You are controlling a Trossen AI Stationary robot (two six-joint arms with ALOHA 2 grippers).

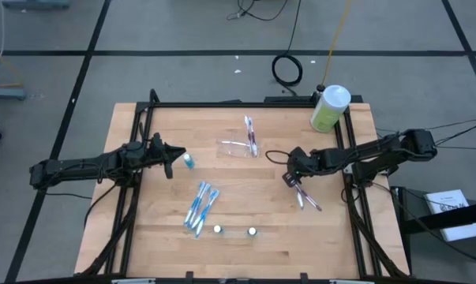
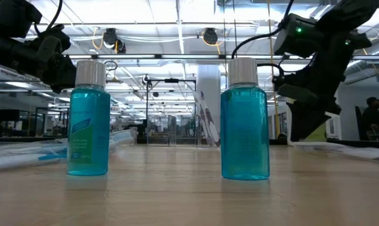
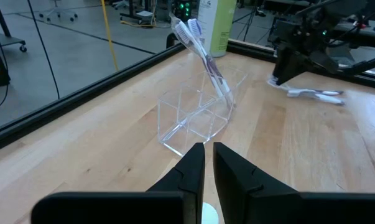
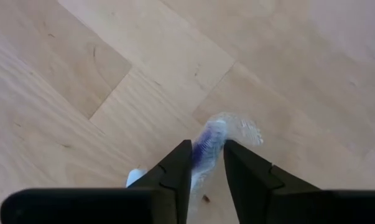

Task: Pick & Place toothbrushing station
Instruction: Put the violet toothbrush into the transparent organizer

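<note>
The toothbrushing station, a clear plastic tray (image 1: 234, 147) (image 3: 196, 118), sits mid-table toward the far side. Two toothbrushes (image 1: 251, 136) (image 3: 203, 53) stand slanted in it, heads up. My right gripper (image 1: 291, 180) (image 4: 206, 144) is right of the tray, opening around wrapped toothbrushes (image 1: 306, 197) lying on the wood. My left gripper (image 1: 177, 155) (image 3: 208, 149) hovers left of the tray, its fingers nearly together. A small blue bottle (image 1: 189, 162) shows just by its tips. My left gripper does not touch the small blue bottle beside its tips. My right gripper opens around the wrapped toothbrush's blue bristle end (image 4: 207, 138) with its two fingers. It slants down from above and from the table's right. The handles (image 3: 314, 94) still lie on the table.
A pack of blue toothbrushes (image 1: 200, 207) lies near mid-table. Two small blue bottles with white caps (image 1: 218, 229) (image 1: 252, 232) stand by the near edge. A green bottle with a white cap (image 1: 330, 108) stands at the far right corner. A black frame (image 1: 222, 103) rims the table.
</note>
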